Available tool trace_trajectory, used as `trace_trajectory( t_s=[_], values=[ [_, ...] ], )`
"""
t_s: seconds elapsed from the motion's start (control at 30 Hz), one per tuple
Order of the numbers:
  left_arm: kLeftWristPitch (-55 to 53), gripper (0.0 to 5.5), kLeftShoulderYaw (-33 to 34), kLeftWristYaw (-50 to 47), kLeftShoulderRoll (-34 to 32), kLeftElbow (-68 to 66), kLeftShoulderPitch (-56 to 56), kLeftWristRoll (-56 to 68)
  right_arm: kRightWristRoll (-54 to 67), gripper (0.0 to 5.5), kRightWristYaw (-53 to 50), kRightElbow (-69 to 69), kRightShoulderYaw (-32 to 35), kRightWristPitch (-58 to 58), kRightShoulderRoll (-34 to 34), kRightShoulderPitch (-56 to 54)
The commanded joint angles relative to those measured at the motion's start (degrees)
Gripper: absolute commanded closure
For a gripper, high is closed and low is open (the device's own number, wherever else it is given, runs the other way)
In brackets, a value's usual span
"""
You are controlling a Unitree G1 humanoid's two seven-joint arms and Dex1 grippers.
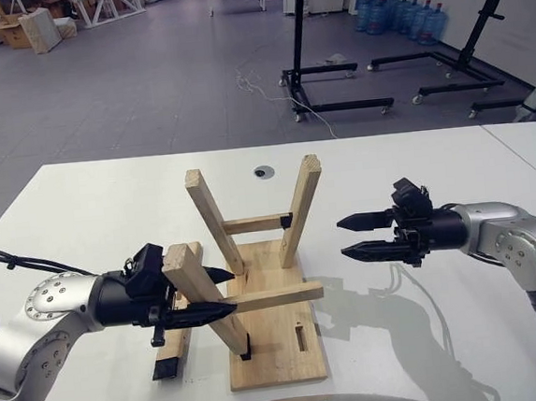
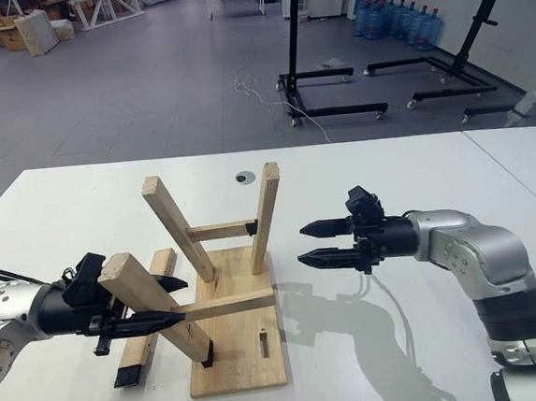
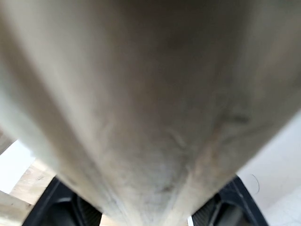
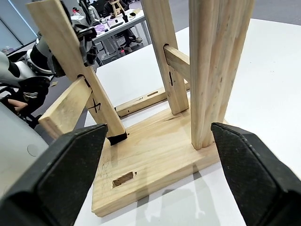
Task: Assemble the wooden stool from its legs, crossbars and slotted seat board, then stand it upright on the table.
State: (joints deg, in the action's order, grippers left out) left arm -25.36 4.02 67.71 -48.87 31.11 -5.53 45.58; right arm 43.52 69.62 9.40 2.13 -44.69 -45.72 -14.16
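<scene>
The slotted seat board (image 1: 279,350) lies flat on the white table. Two legs (image 1: 211,217) (image 1: 301,207) stand tilted on its far end, joined by a short crossbar (image 1: 251,224). A third leg (image 1: 200,283) leans over the board's left side with a crossbar (image 1: 277,298) sticking out to the right. My left gripper (image 1: 216,293) is shut on this leg, whose wood (image 3: 150,108) is close in the left wrist view. My right gripper (image 1: 344,238) hangs open just right of the far right leg, touching nothing. In the right wrist view, its fingers (image 4: 70,179) frame that leg (image 4: 214,70).
A loose leg (image 1: 169,352) with a black end lies on the table left of the board, under my left gripper. A round hole (image 1: 264,172) sits in the table beyond the stool. There is free table to the right. Black wheeled frames (image 1: 332,73) stand on the floor behind.
</scene>
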Motion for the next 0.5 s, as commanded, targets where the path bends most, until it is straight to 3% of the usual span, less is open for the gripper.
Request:
trace_trajectory(
  t_s=[0.03, 0.5],
  values=[
    [0.6, 3.46, -2.6, -2.7, -1.5, -1.8, -2.5, -8.0, -2.4, 1.45, -2.5, 0.8, -0.6, 2.2, 1.7, 0.5],
    [10.6, 3.46, -13.1, -7.6, -7.2, -2.7, -5.9, -26.5, -2.5, 1.45, -5.5, -0.1, -0.4, 2.4, 4.8, -0.7]
  ],
)
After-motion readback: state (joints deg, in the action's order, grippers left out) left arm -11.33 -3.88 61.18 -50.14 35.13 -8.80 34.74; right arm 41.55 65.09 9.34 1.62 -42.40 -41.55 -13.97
